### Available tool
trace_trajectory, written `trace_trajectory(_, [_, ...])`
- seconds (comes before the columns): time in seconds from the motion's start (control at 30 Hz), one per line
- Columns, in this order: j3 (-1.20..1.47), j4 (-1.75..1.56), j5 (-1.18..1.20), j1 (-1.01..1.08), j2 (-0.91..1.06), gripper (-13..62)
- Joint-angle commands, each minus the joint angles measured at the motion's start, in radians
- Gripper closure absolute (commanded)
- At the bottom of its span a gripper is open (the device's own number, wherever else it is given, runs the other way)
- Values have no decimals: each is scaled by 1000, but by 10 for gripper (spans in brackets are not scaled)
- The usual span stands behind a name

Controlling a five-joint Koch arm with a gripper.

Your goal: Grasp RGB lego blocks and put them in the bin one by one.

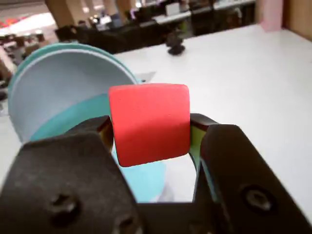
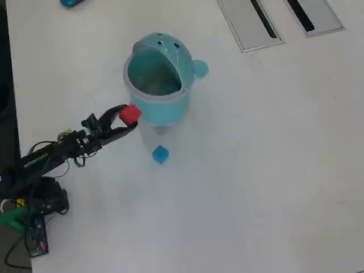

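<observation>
Overhead view: the hand (image 2: 128,118), clamped on the red block (image 2: 130,114), reaches beside the bin (image 2: 162,108).

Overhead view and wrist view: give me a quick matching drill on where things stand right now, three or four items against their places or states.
Things:
1. small red plastic block
2. small blue plastic block
3. teal round plastic bin
4. flat grey panels

States:
a. lid flipped open, upright on the table
b. lying at the table's top edge in the overhead view
c. held between the jaws of the gripper
d. loose on the table below the bin in the overhead view

Pairs: 1-c, 2-d, 3-a, 4-b
</observation>
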Motion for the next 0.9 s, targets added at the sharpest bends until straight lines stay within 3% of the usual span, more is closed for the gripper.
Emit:
trace_trajectory(0.0, [-44,-123,-18,-52,37,401])
trace_trajectory(0.47, [-109,-245,-126,-304,-92,400])
trace_trajectory(0.87, [-448,-291,-179,-374,-454,400])
